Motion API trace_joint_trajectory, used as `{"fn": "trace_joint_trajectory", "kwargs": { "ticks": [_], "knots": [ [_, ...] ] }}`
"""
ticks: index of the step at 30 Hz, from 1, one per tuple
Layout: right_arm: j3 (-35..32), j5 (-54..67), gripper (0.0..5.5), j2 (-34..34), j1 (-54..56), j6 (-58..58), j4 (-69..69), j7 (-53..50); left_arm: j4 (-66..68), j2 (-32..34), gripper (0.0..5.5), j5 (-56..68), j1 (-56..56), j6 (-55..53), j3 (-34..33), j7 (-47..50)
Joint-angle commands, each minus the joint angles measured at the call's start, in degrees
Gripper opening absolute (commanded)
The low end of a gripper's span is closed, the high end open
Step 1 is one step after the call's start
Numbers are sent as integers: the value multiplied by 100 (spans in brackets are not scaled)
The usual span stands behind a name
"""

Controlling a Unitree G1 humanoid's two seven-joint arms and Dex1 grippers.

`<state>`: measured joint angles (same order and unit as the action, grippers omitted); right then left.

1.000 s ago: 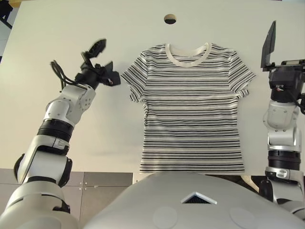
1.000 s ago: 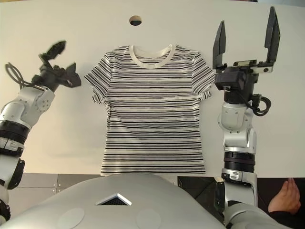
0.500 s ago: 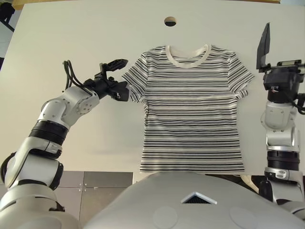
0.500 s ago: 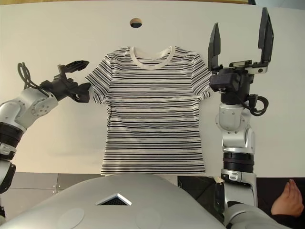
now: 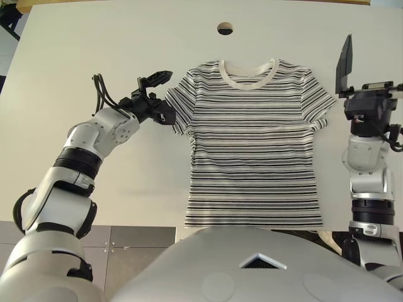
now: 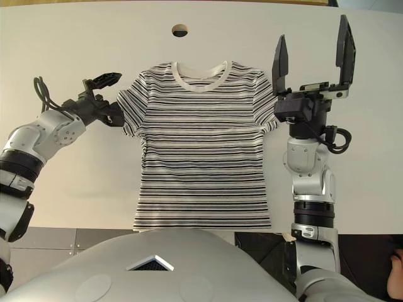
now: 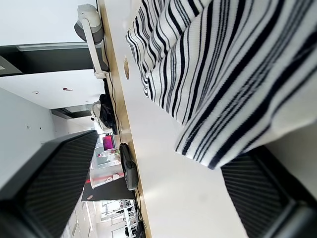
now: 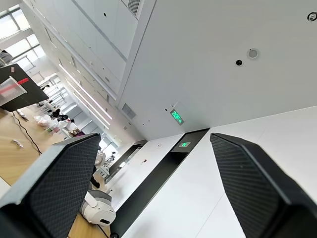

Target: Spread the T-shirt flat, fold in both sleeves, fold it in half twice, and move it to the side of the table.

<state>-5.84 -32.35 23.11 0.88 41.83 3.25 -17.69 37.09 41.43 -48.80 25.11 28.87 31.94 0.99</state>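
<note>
Hole in table beyond the collar. T-shirt lies flat mid-table, neck away from you, hem near. Your left gripper gapes at its left sleeve; right gripper, fingers apart, stands upright beside the right sleeve.

T-shirt: ribbed knit cloth | table: smooth matt white

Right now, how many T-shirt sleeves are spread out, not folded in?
2. The left sleeve lies spread out with the open left gripper at its edge; the right sleeve lies spread out beside the raised, open right gripper. Neither is hidden.
</note>
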Motion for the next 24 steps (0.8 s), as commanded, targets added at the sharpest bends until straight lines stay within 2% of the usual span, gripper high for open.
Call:
{"fn": "trace_joint_trajectory", "kwargs": {
  "ticks": [1,5,14,24],
  "knots": [
    [59,-47,408,32,72,-1,64,-24,123,66,348,-301,-457,-63,331,-293],
    [65,-27,408,48,59,-4,41,-17,130,68,294,-321,-439,-150,370,-312],
    [40,67,408,65,9,1,2,30,171,49,137,-312,-425,-124,456,-335],
    [23,170,408,69,-48,35,3,41,6,47,19,-246,-554,-278,272,-58]
  ]
}}
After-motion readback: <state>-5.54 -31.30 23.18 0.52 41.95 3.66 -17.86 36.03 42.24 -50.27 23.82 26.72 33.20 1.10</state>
